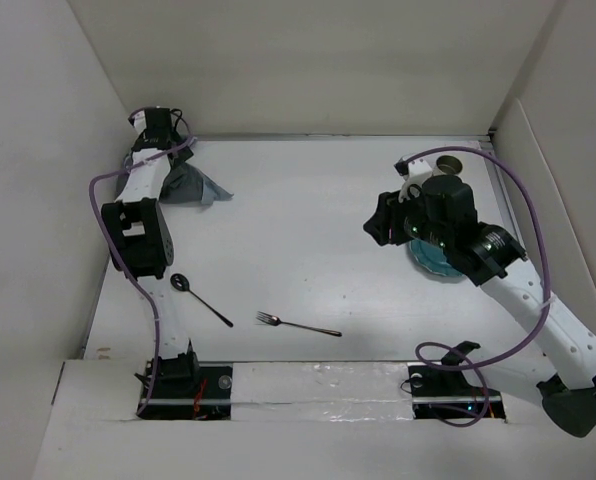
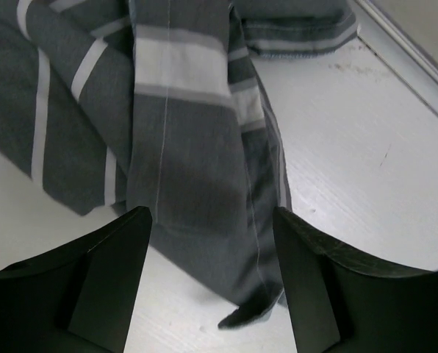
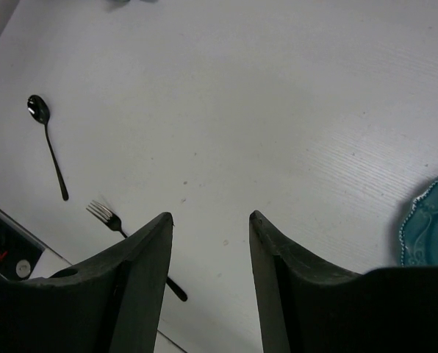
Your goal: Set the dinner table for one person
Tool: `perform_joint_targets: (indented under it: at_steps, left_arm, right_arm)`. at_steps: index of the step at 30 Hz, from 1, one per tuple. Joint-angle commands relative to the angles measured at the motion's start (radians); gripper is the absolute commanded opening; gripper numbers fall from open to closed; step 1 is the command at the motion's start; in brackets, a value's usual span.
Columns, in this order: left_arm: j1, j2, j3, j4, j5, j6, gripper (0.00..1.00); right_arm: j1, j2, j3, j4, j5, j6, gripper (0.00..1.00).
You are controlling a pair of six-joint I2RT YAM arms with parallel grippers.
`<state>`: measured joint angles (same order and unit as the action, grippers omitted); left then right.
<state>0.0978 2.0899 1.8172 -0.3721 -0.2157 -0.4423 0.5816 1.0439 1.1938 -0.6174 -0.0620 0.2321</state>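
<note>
- The dinner table, plain white, spreads beneath both grippers.
- Teal plate: one, to the right of the right gripper. The wrist view's edge cuts it off, and from above the arm covers most of it.
- Fork: one, left of that gripper, with its handle partly behind a finger.
- Spoon: one, farther left, past the fork.
- Striped cloth: one, bunched, lying under and ahead of the left gripper, with its far edges out of frame. Whether the fingers touch it is unclear.
- Both grippers have their jaws apart and are gripping nothing.
</note>
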Motion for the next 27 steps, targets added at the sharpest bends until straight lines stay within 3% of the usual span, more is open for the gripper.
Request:
perform_joint_targets:
  at_steps: [1,7,10,12,15,22,27]
  left_arm:
    - [-0.003,0.051,0.097,-0.024,-0.02,0.002,0.65]
    - [-0.003,0.093,0.08,-0.019,-0.07,-0.009,0.6]
    - [-0.003,0.101,0.079,-0.024,-0.103,0.008,0.46]
    - [-0.012,0.098,0.077,-0.018,-0.128,0.023,0.23]
    - [-0.024,0.084,0.085,-0.025,-0.142,0.057,0.0]
    - [-0.134,-0.028,0.161,-0.045,-0.07,0.089,0.0]
    - [-0.273,-0.079,0.477,-0.125,0.04,0.102,0.0]
  right_arm:
    - [-0.006,0.018,0.01,0.038,-0.032,-0.011,0.52]
    - [-0.006,0.054,0.036,0.044,-0.032,-0.016,0.52]
    - [-0.006,0.068,0.038,0.048,-0.029,-0.019,0.52]
    - [-0.006,0.077,0.036,0.051,-0.028,-0.02,0.51]
    - [-0.006,0.084,0.029,0.062,-0.03,-0.022,0.51]
    - [-0.006,0.102,0.027,0.102,-0.024,-0.027,0.51]
    - [-0.006,0.139,0.101,0.111,0.004,-0.028,0.47]
